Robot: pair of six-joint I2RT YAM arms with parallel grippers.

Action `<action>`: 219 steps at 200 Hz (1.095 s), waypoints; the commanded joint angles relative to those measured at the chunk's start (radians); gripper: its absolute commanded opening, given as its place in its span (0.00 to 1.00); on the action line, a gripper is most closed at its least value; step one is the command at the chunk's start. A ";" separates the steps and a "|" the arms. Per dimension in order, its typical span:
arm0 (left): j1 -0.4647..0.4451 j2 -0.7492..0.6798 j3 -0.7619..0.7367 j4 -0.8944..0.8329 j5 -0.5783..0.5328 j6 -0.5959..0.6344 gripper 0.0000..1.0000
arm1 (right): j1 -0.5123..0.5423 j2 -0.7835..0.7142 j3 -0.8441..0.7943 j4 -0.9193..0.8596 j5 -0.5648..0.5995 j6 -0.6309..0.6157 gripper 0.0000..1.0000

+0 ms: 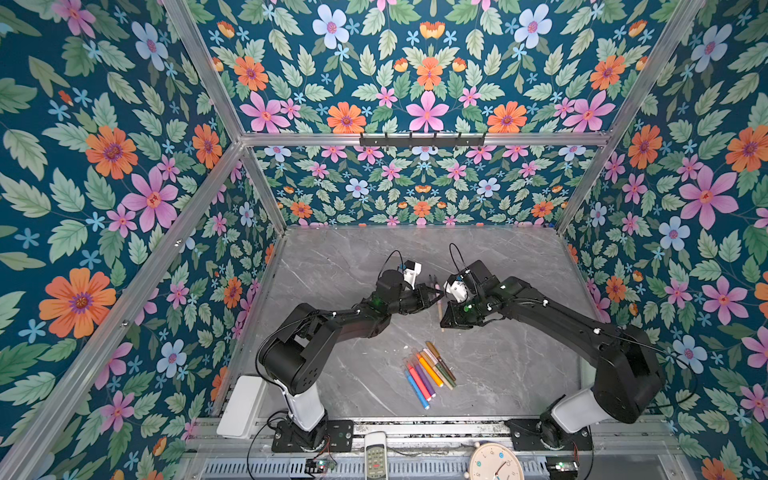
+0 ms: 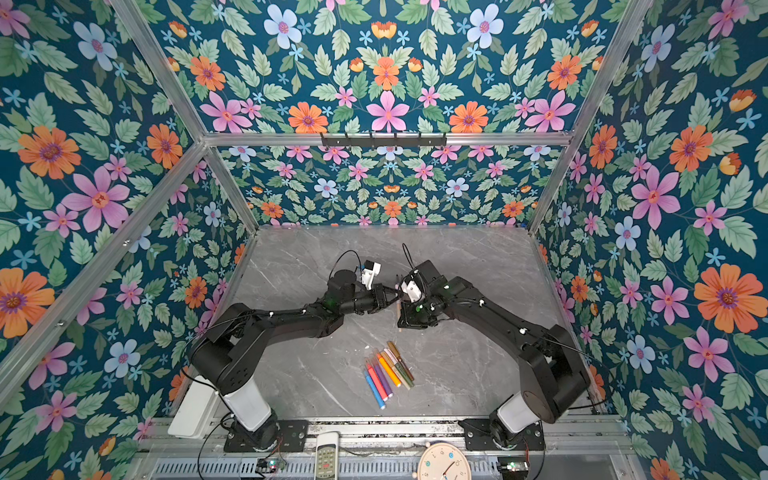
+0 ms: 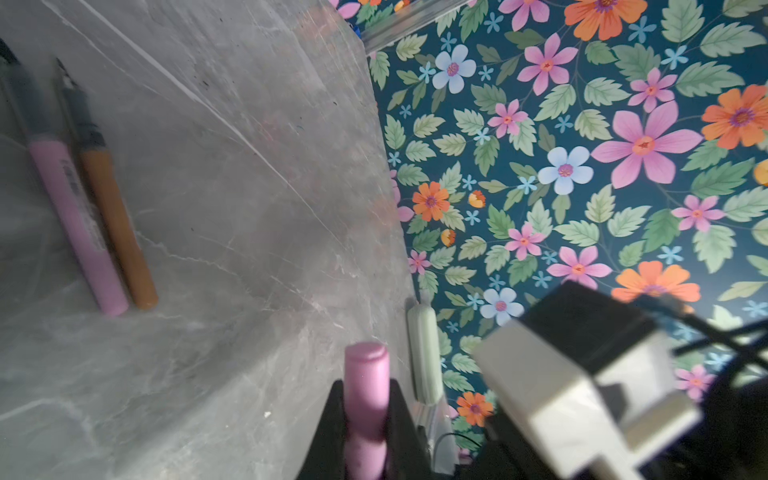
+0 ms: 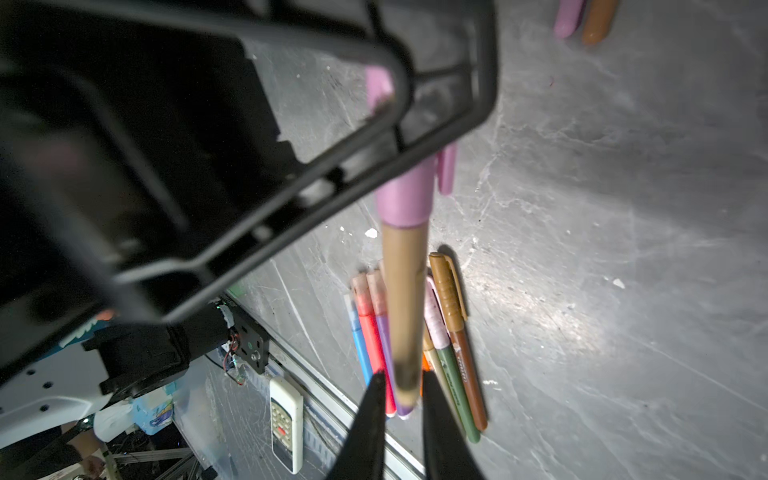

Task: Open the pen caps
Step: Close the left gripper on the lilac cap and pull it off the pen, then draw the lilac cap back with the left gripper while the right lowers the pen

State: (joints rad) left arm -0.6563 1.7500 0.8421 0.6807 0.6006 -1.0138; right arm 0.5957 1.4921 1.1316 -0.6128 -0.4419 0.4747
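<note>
With left tool [image 3: 366,390] clenched on pink cap [image 3: 366,365], right tool [image 4: 403,376] straddling pen [image 4: 405,291] (can't tell if gripping): clamp pen firm, then pull straight apart.

A pink cap [image 3: 366,374] stands clamped between the left gripper's [image 3: 365,415] black fingers [image 3: 324,436]; on the grey marble table [image 3: 228,187] a pink pen [image 3: 79,216] and an orange pen [image 3: 116,224] lie touching side by side, dark tips bare; a pale green object [image 3: 424,357] sits at the table's edge.
</note>
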 commanded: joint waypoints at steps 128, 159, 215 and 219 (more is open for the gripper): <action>0.001 -0.061 -0.036 0.121 0.033 -0.078 0.00 | -0.009 -0.061 -0.068 0.206 0.022 0.107 0.26; 0.001 -0.073 -0.039 0.079 0.024 -0.044 0.00 | -0.019 -0.109 -0.088 0.207 0.058 0.111 0.25; 0.001 -0.079 -0.053 0.210 0.052 -0.081 0.00 | -0.027 -0.077 -0.099 0.216 0.024 0.124 0.25; 0.001 -0.080 -0.055 0.212 0.052 -0.081 0.00 | -0.027 -0.076 -0.099 0.220 0.021 0.126 0.25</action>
State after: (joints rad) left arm -0.6540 1.6787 0.7876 0.7918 0.6292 -1.0744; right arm 0.5667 1.4078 1.0348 -0.4088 -0.4114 0.5911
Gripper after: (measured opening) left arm 0.140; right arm 0.252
